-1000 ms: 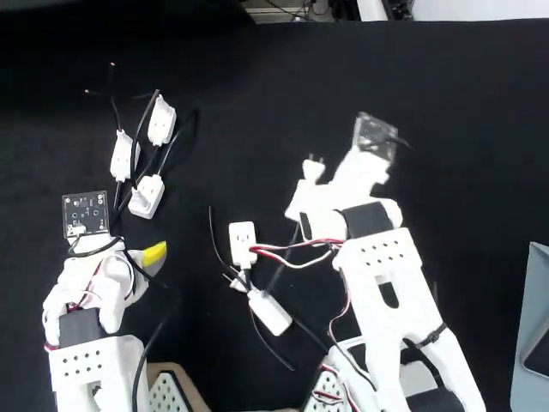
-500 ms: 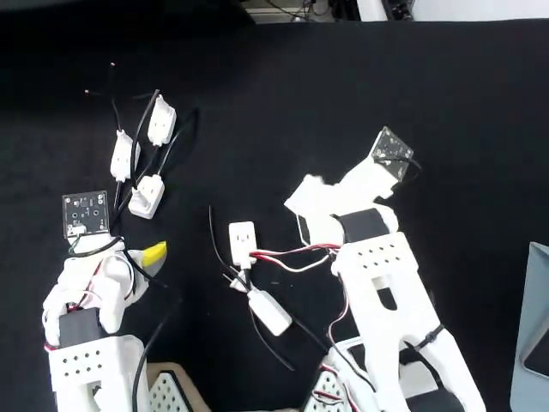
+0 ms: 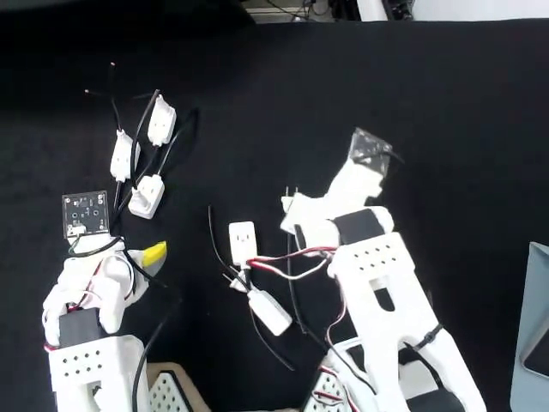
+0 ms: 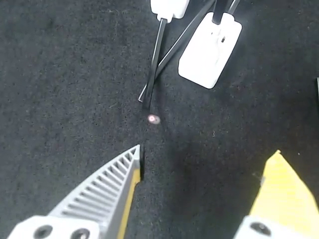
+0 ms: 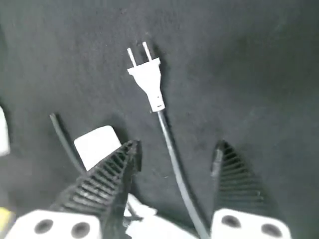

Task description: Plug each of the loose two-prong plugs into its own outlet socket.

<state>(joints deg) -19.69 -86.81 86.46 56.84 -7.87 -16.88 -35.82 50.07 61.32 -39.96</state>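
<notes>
Since the earlier frame the right arm has swung back and to the left. The two-prong plug (image 3: 291,198) in front of it now sits nearer the outlet socket (image 3: 242,241) than it did. The left arm has kept its place.

In the right wrist view we see the plug lying on the black desk (image 3: 446,103), prongs pointing away from the arm. Its black cable (image 5: 165,125) runs back between the fingers. The right gripper (image 5: 177,144) stands partly open just behind the plug and grips nothing; neither finger touches the cable. A white block (image 5: 94,142) lies just beside one finger.

In the high view the socket lies flat just to the left of the plug, apart from it. A further white connector (image 3: 271,314) lies on its own black cable nearer the arm bases.

Three white connector bodies (image 3: 124,154) cluster at the far left of the desk, each with a black cable. We find the left gripper (image 4: 207,149) near the closest of them, its grey finger and yellow finger spread wide with nothing held. A small red dot (image 4: 153,118) marks the desk just beyond the fingertips.
</notes>
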